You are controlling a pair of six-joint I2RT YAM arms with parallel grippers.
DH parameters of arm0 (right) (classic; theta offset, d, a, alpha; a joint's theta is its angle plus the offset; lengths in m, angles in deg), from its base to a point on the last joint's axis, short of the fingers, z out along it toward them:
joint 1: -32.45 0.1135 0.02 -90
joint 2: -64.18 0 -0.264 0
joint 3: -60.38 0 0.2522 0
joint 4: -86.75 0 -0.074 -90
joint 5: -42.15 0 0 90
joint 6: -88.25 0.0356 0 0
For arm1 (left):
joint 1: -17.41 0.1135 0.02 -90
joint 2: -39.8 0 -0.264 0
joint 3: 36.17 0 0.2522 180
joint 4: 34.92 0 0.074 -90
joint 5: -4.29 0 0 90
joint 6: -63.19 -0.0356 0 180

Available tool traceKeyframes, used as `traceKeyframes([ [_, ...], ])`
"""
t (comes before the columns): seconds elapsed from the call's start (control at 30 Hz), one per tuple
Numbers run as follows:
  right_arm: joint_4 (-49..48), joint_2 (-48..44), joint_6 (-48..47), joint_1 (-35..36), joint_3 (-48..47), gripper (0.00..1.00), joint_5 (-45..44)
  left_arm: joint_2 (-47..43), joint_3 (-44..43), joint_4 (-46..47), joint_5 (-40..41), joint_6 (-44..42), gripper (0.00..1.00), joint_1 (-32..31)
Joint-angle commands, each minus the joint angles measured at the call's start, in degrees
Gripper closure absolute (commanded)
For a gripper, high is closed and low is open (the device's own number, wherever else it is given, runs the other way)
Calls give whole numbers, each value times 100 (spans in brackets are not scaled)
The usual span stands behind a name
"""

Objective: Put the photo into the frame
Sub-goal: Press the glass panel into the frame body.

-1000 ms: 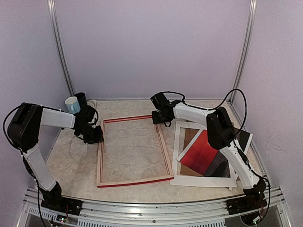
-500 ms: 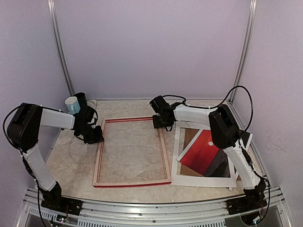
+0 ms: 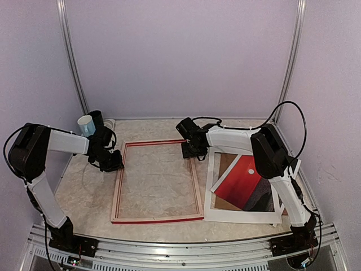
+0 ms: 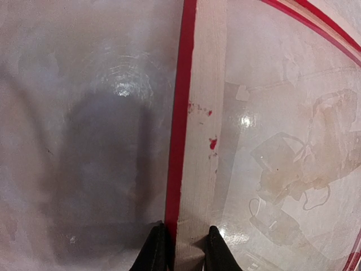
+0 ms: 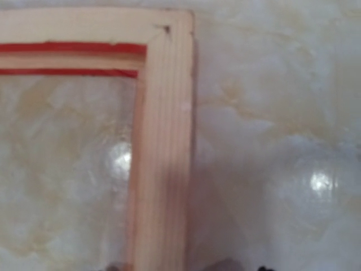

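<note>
The frame [image 3: 194, 180] lies flat in the middle of the table, pale wood side up, with red edges showing. My left gripper [image 3: 113, 161] is on its left rail; in the left wrist view the gripper [image 4: 185, 249] is shut on the frame [image 4: 197, 141]. My right gripper [image 3: 192, 151] sits over the right rail near the far right corner. In the right wrist view it [image 5: 169, 265] straddles the frame [image 5: 161, 169] with a gap on the right side. The photo [image 3: 240, 180] lies tilted to the right of the frame.
The photo rests on a white mat border [image 3: 242, 216] and a brown backing board [image 3: 227, 164]. A white-and-blue mug [image 3: 86, 125] and a dark cup [image 3: 97, 118] stand at the far left. Walls close in the table on three sides.
The frame has swung round, its near end moving left, and now lies squarer to the table. The right gripper has shifted toward the near side with the far right corner. The photo has not moved.
</note>
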Motion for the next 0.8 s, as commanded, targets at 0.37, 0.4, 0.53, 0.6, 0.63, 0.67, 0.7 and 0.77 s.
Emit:
traceKeyframes([
  [0.37, 1201, 597, -271, -207, -1015, 40, -556, 390, 353, -361, 255, 545, 100, 226],
  [0.4, 1220, 645, -302, -216, -1064, 40, -526, 391, 356, -361, 247, 547, 100, 227],
  [0.53, 1404, 700, -281, -202, -1038, 41, -363, 408, 342, -366, 276, 596, 100, 271],
  [0.6, 1421, 596, -253, -170, -842, 41, -297, 408, 367, -336, 247, 652, 100, 346],
  [0.63, 1419, 528, -238, -145, -726, 42, -280, 415, 378, -316, 243, 683, 100, 392],
  [0.67, 1418, 451, -219, -108, -581, 41, -259, 417, 401, -299, 243, 712, 100, 434],
  [0.7, 1427, 374, -203, -74, -494, 41, -243, 409, 413, -276, 245, 740, 100, 477],
  [0.77, 1480, 252, -147, -8, -370, 42, -249, 415, 431, -251, 272, 800, 100, 551],
])
